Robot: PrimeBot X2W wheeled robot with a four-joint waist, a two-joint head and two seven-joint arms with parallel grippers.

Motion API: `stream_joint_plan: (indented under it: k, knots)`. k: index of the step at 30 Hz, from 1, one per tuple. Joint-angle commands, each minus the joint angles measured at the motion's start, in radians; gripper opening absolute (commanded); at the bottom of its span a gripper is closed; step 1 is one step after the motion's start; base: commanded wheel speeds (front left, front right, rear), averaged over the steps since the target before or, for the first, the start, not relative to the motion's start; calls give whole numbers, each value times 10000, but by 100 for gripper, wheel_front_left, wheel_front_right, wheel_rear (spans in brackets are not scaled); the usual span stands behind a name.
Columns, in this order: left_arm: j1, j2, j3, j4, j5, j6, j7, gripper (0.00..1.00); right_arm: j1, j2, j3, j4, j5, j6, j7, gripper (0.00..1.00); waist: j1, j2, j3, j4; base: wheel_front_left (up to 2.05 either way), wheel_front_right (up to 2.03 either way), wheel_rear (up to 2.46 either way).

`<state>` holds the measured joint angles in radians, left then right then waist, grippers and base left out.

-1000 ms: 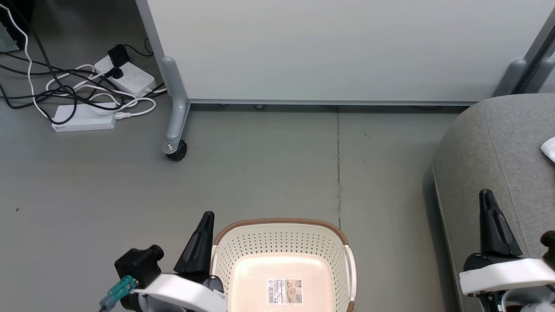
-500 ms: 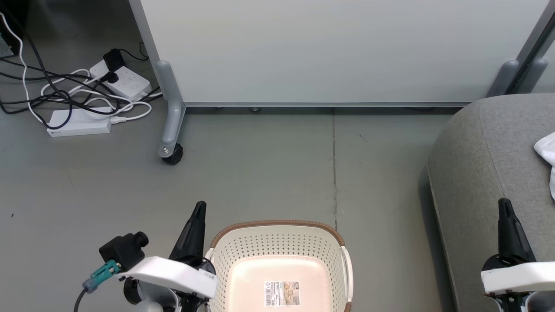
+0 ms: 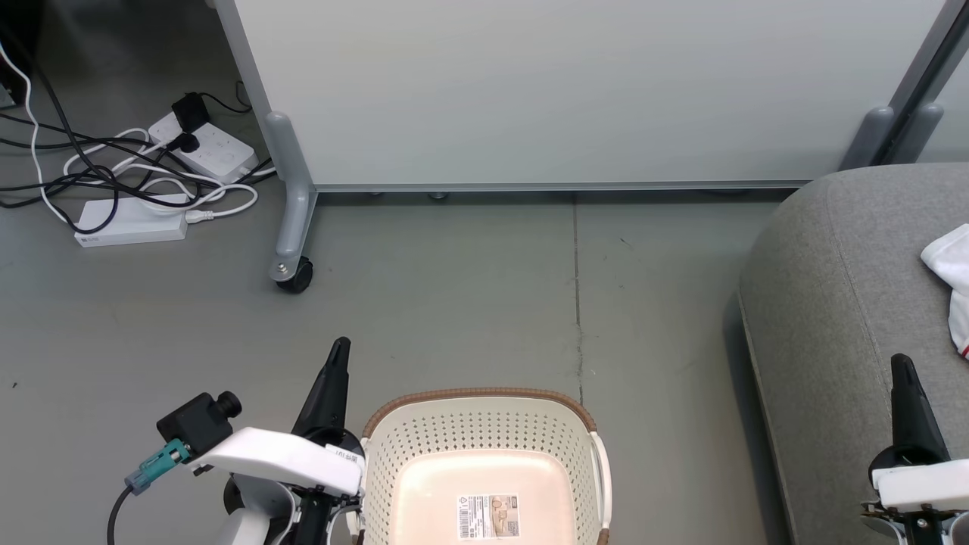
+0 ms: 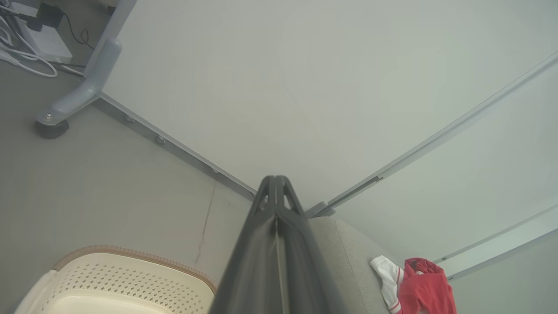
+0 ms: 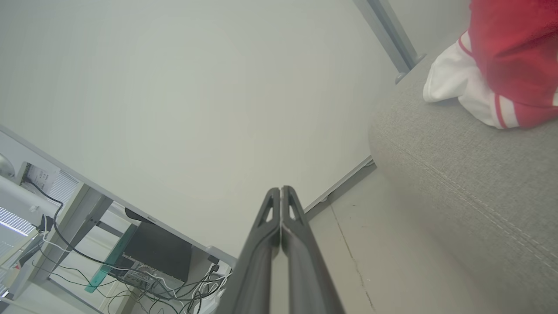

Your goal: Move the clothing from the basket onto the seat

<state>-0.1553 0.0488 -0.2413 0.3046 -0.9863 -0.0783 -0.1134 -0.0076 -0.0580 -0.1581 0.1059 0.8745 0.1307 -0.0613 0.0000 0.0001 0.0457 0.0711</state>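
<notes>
The basket point(image 3: 477, 393) stands bare-floored (near edge cut off), the clothing point(image 5: 510, 56) lies on the seat point(image 3: 825, 303), left gripper point(image 3: 341, 348) and right gripper point(image 3: 899, 363) pinched closed on nothing: task apparently complete.

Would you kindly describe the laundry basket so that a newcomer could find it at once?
Start at the wide pale partition panel across the back. On the grey floor before it, left of the grey seat, stands the basket. It alone is cream and perforated, with a brown woven rim and a label sticker inside.
</notes>
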Motion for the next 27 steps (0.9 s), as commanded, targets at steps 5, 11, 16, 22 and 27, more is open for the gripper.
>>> stream_joint_plan:
  k: [5,11,16,22,27]
  knots:
    - [-416,25,124,60,-664,-98,149,0,43,-33,-226,-109,750,1,204,0,0,-1,-25,-41,0,0,0]
    - [-563,25,192,203,-1317,-141,310,0,70,-27,-403,-92,1480,1,401,0,0,-1,-57,-95,0,0,0]
    - [-668,24,244,331,-1849,-187,432,0,100,-24,-540,-78,2053,1,555,0,0,-1,-84,-139,0,0,0]
    - [-805,24,304,451,-2442,-217,578,0,144,-20,-698,-61,2710,1,738,0,0,-1,-116,-192,0,0,0]
    - [-931,23,350,557,-2908,-261,700,0,171,-18,-827,-50,3229,2,871,0,0,-1,-142,-236,0,0,0]
